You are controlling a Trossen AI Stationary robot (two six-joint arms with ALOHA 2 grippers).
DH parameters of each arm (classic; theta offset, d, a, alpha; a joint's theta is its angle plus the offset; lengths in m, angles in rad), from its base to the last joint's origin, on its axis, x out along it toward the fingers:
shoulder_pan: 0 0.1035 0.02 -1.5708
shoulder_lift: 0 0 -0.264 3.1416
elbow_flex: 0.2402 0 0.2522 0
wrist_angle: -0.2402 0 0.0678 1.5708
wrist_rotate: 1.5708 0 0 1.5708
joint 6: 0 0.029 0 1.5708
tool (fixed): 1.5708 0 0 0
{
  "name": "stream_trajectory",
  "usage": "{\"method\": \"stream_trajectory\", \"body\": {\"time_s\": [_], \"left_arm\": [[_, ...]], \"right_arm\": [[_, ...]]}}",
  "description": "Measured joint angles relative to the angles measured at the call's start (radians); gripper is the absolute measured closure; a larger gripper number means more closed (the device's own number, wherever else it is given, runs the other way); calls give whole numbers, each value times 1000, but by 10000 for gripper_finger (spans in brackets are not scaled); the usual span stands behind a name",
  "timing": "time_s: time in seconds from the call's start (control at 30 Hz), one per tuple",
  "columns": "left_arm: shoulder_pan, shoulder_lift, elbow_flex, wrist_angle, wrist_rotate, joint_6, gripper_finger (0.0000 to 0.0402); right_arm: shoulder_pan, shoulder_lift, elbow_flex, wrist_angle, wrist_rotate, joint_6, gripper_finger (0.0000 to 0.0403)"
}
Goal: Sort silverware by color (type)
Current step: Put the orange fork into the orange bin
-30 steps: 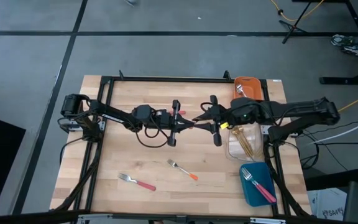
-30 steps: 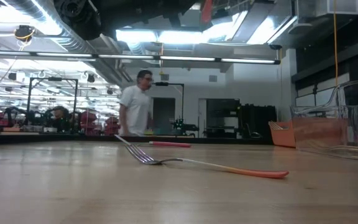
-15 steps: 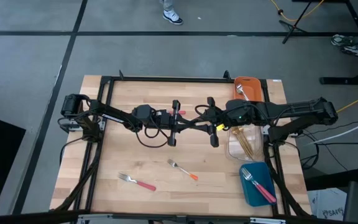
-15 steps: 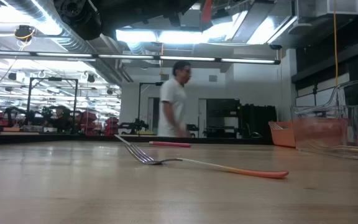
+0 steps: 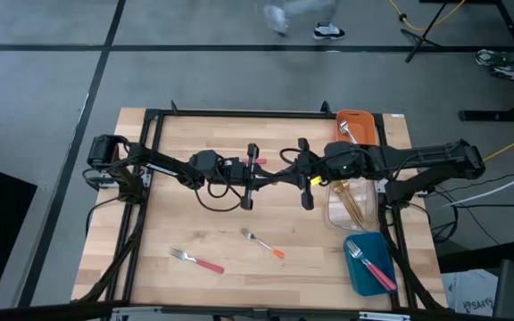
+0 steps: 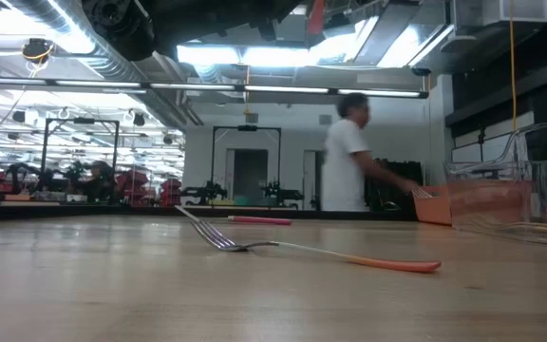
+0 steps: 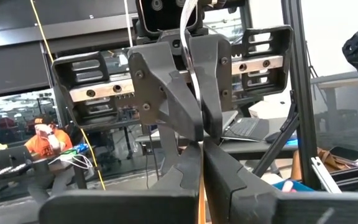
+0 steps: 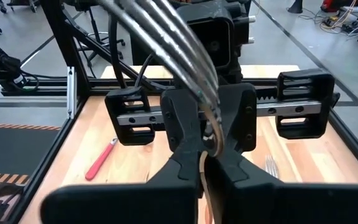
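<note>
Now that the right tool has edged in against the left tool above mid-tabletop, we see both clamped on one fork (a handover, we judge).

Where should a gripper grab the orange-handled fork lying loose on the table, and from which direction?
Take the orange-handled fork by its handle, near the orange end, coming straight down from above. It lies flat and alone on the bare wood of the table, tines toward the arms and handle toward the front edge, so fingers can probably straddle the thin shaft across its width. The low view shows the handle lying close to the surface.
</note>
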Motion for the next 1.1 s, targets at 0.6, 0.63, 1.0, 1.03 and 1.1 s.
{"method": "stream_trajectory", "body": {"time_s": [0.6,0.63,1.0,1.03,1.1], "left_arm": [[0,0,0,-53,-2,2,344],[0,0,0,-60,-3,1,339],[0,0,1,-280,-187,-1,325],[0,0,1,-306,-198,-1,325],[0,0,1,-358,-210,-1,325]], "right_arm": [[-4,0,1,-10,7,42,402],[-12,0,10,-36,6,43,403],[-195,-2,209,-518,70,82,403],[-224,-2,221,-565,70,82,403],[-289,-2,237,-645,70,82,403]]}}
